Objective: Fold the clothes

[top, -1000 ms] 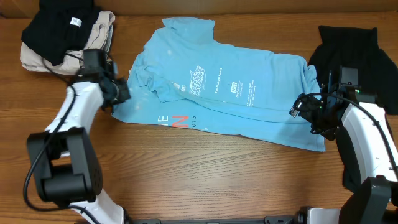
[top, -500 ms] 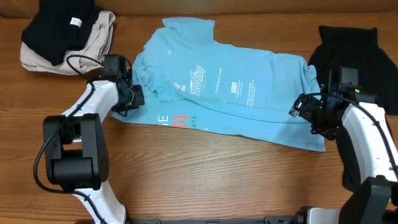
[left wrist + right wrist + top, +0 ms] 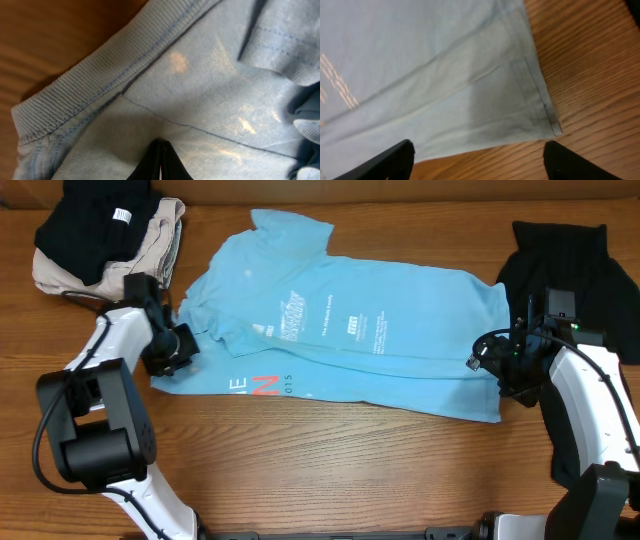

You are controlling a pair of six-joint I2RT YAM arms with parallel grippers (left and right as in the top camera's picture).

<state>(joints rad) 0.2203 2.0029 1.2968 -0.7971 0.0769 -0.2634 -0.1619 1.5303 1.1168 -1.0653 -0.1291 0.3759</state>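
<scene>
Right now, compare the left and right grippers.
The left gripper is shut, pinching the light-blue T-shirt beside a ribbed edge; the right gripper stands open above a hemmed corner, holding nothing. The left is at the shirt's left side, the right at its right end. Both work the same shirt.

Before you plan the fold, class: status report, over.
Left fingers shut on blue T-shirt edge. Right fingers open over its corner. Shirt partly folded. Black garment right, black-and-beige pile left; neither on it.
</scene>
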